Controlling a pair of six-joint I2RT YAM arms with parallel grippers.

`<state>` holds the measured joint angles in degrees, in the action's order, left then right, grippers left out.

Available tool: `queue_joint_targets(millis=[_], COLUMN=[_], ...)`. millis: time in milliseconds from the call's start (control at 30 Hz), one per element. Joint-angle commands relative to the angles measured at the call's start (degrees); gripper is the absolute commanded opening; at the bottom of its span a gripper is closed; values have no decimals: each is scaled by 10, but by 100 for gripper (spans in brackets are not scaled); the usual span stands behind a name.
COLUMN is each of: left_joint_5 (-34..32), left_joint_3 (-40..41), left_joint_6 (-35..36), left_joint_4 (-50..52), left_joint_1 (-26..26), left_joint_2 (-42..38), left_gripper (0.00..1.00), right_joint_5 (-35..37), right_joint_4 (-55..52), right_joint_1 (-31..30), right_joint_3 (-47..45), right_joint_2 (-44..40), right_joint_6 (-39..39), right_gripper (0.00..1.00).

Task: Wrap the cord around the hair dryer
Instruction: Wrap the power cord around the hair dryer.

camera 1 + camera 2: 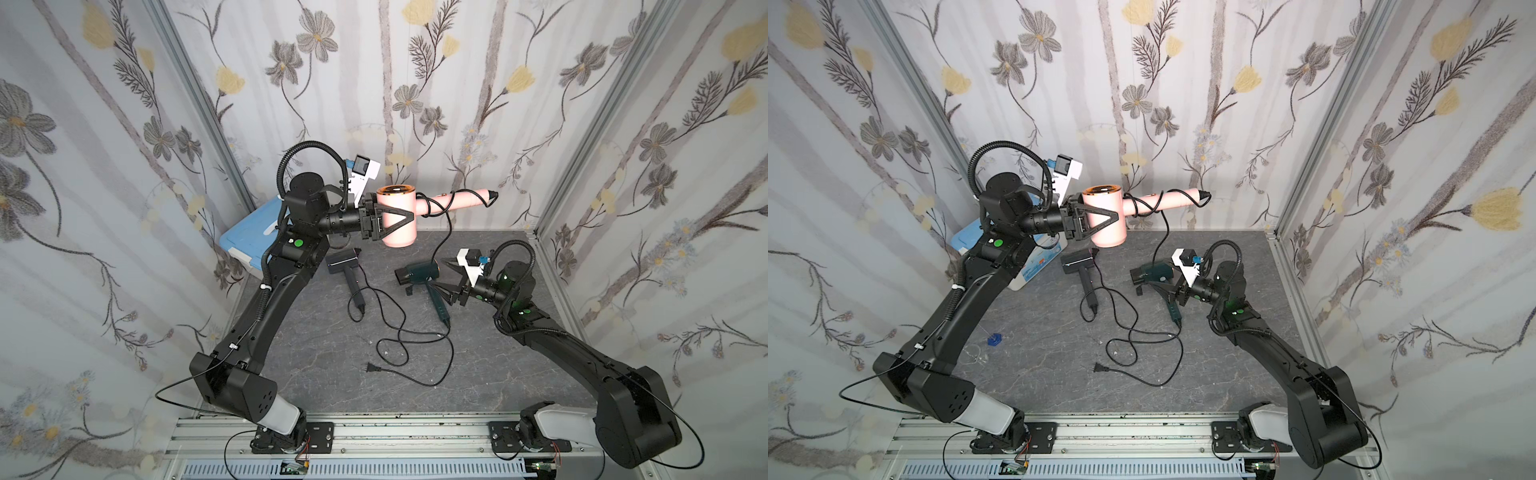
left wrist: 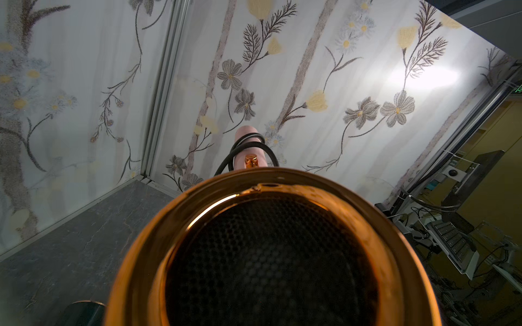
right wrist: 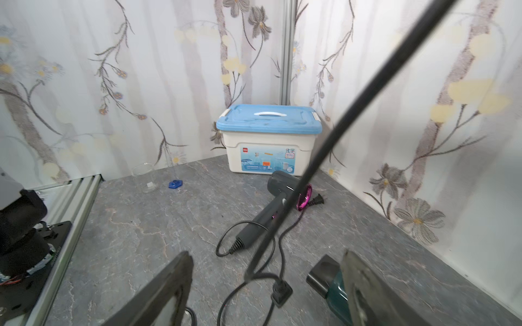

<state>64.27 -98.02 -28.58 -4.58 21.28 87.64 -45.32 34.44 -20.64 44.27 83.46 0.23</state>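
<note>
My left gripper [image 1: 409, 218] [image 1: 1115, 216] is shut on the barrel of the pink hair dryer [image 1: 397, 232] [image 1: 1106, 235] and holds it high above the table. Its gold rim [image 2: 268, 180] fills the left wrist view, hiding the fingers. The black cord [image 1: 450, 226] [image 1: 1166, 237] coils loosely round the pink handle [image 1: 457, 201] [image 2: 248, 132], then hangs down to the table. My right gripper [image 1: 442, 278] [image 1: 1160, 276] [image 3: 265, 254] stands open low over the table. The hanging cord [image 3: 324, 146] passes between its fingers without touching them.
A green hair dryer [image 1: 419, 272] [image 3: 330, 288] lies beside my right gripper. A grey hair dryer [image 1: 340, 264] [image 3: 279, 183] lies at mid-table, with loose cords and a plug [image 1: 372, 368] in front. A blue-lidded box [image 1: 249, 232] [image 3: 268, 141] stands in the back left corner.
</note>
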Motion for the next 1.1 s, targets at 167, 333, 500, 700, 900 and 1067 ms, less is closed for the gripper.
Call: queue_joint_targets(millis=[167,333,500,700,900,1067], left_joint_5=[-6,-17,-67,-90,-83,-86], left_joint_3=[-2,5,32,18,-41,-54], left_joint_6=[-24,-18,-14,41,195,293], left_joint_4=[-80,-79,-88,-20,181,304], left_joint_1=[0,-1,-13,-23,-14,10], left_joint_2=[-4,-8,-16,4,47,74], left_gripper=[0,0,0,0,0,0], right_joint_5=[-21,8,58,171,294,389], right_joint_4=[10,4,-48,-221,-477,-624], right_joint_1=[-21,-21,-28,-72,-111,-125], right_joint_3=[47,35,12,15,101,218], right_joint_2=[65,53,4,-81,-145,-165], right_joint_6=[44,58,36,-41,-119,-173], right_gripper=[54,0,0,0,0,0])
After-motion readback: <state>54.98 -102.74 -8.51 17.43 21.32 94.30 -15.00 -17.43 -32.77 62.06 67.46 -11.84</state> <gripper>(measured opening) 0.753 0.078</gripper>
